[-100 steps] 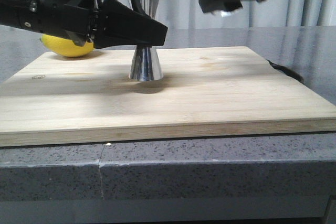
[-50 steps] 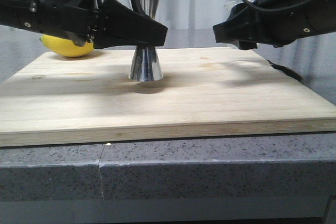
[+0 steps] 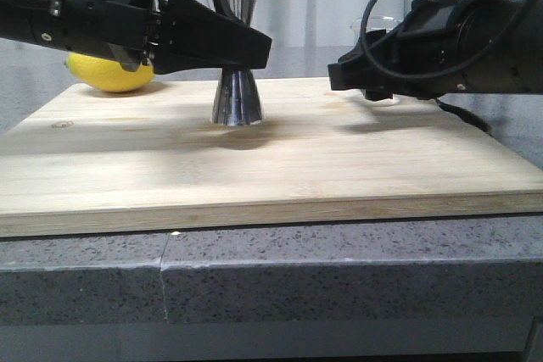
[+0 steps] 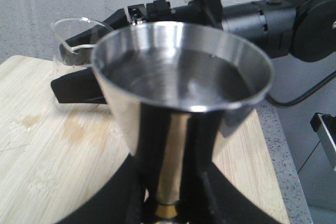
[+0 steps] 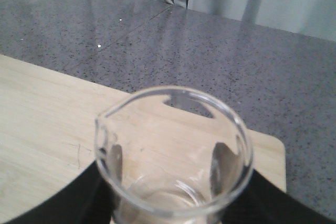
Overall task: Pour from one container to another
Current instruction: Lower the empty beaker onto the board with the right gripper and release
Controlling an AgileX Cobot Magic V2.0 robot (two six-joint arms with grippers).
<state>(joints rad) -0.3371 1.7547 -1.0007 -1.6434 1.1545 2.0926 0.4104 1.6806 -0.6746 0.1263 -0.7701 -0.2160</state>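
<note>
The steel hourglass jigger (image 3: 237, 97) is held upright just above the wooden board (image 3: 280, 167), its gold-banded waist clamped in my left gripper (image 3: 254, 47). In the left wrist view the jigger (image 4: 184, 82) fills the frame above the left gripper (image 4: 169, 203); whether its cup holds liquid is unclear. To its right, my right gripper (image 3: 341, 74) is shut on the clear glass beaker (image 3: 377, 25), which is upright and low over the board's far right part. The beaker (image 5: 173, 150) looks empty, with dark fingers (image 5: 223, 163) pressed on both sides. It also shows beyond the jigger as the beaker (image 4: 73, 38).
A yellow lemon (image 3: 110, 72) lies at the board's back left corner, behind my left arm. A black cable (image 3: 462, 116) runs off the board's right edge. The board sits on a grey speckled counter (image 3: 339, 277); curtains hang behind.
My right arm has come down a little and now holds the beaker upright, low over the board to the right. The left gripper and jigger have not moved.
</note>
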